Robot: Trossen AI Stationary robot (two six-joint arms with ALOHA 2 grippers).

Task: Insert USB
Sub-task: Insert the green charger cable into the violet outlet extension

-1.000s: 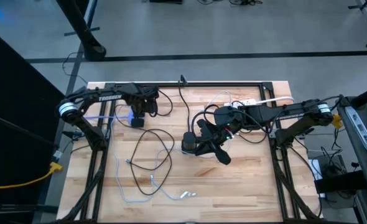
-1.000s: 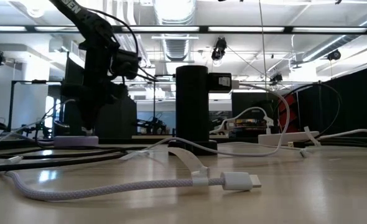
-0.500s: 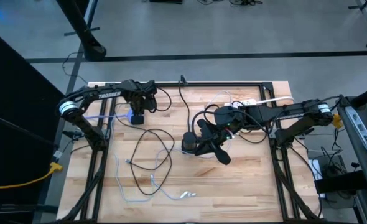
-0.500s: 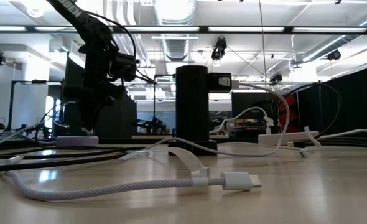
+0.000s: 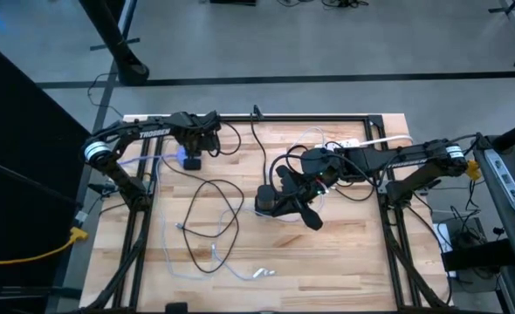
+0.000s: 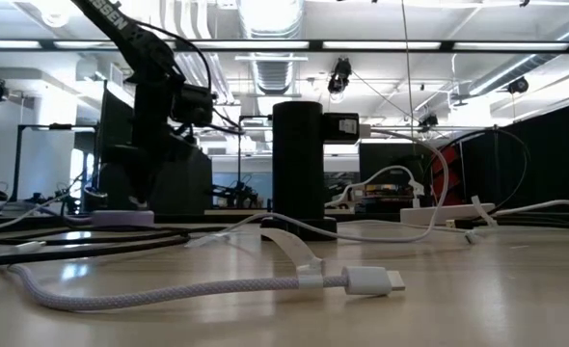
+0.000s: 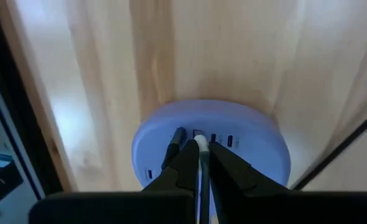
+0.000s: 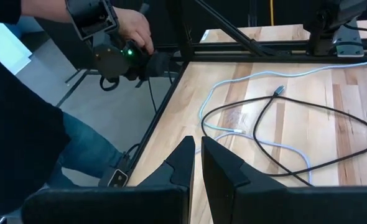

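A round lavender USB hub (image 7: 233, 158) lies flat on the wooden table at its far left (image 5: 185, 160), also seen in the low view (image 6: 121, 218). My left gripper (image 7: 199, 149) points down over it, shut on a white USB plug (image 7: 199, 140). The plug's tip stands at the hub's row of ports (image 7: 221, 139); whether it is in one I cannot tell. My right gripper (image 8: 197, 155) hangs shut and empty above the table's middle (image 5: 306, 215), beside a black cylinder (image 5: 264, 200). My left gripper pinches the white plug (image 7: 200, 145) between its two fingers, just behind the tip, coming from above and pointing down. The fingers lie along the plug, and its white cable (image 7: 203, 180) runs back between them. The tip is at the hub's top face.
Black and white cables (image 5: 218, 218) loop over the table's near left half. A braided white cable with a free plug (image 6: 369, 280) lies at the near edge. A white power strip (image 5: 362, 142) sits far right. A person (image 8: 22, 124) stands off the table's edge.
My left gripper, still shut on the plug, has shifted a little toward the table's far left and sunk over the hub, tipping slightly. The hub has stayed where it was.
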